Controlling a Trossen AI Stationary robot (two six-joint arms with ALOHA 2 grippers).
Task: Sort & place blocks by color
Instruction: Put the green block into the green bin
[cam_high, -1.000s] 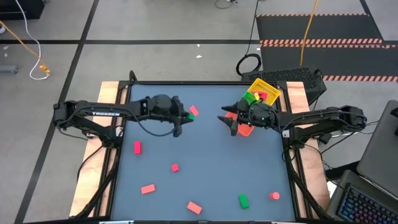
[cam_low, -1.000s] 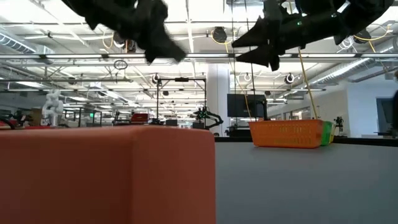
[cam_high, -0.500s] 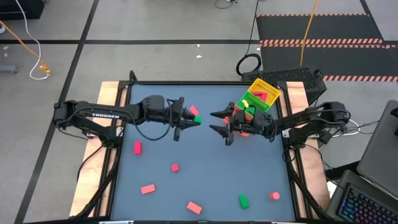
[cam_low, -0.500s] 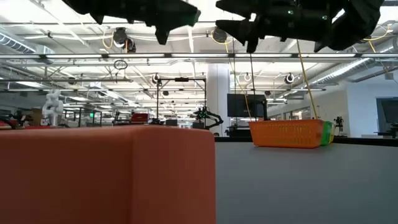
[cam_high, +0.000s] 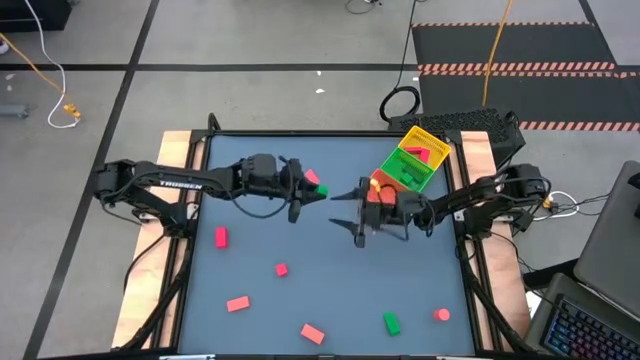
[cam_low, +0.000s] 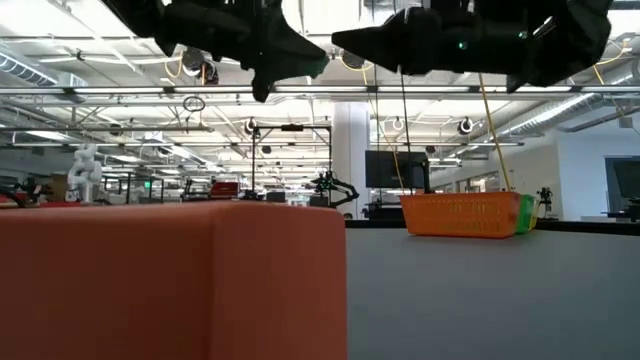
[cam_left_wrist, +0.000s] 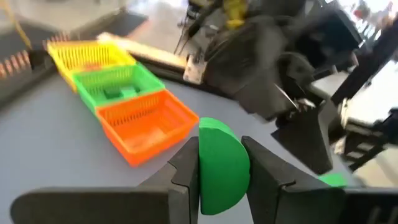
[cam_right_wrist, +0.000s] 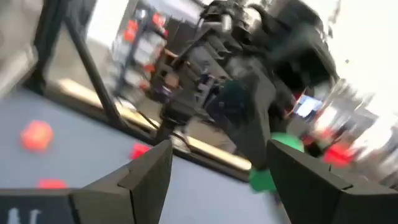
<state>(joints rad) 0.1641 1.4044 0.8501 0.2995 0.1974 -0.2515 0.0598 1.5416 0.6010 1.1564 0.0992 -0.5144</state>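
High view: left gripper (cam_high: 318, 194) over the table's (cam_high: 330, 290) far middle, clamped on a green block (cam_high: 319, 192), just beside a red block (cam_high: 311, 177); right gripper (cam_high: 345, 208) facing it from close by, fingers spread wide with nothing between; three-compartment tray (cam_high: 408, 165) near the far right corner, holding green and red pieces; more blocks scattered on the near half, namely a pink upright (cam_high: 221, 237), a small pink (cam_high: 282, 269), a red bar (cam_high: 238, 303), another red bar (cam_high: 312, 333), a green one (cam_high: 391, 322) and a round pink one (cam_high: 442, 315). Low view: both arms dark overhead, a large red block (cam_low: 170, 280) filling the near left (very close to the lens), the tray (cam_low: 466, 214) far off to the right. Left wrist view: green block (cam_left_wrist: 219, 165), rounded on top, pinched between the two fingers (cam_left_wrist: 186, 176), tray (cam_left_wrist: 124, 102) beyond, the other arm ahead. Right wrist view: fingers (cam_right_wrist: 148, 174) wide apart and empty, the left arm opposite carrying the green block (cam_right_wrist: 277, 160), red pieces (cam_right_wrist: 36, 135) blurred on the table.
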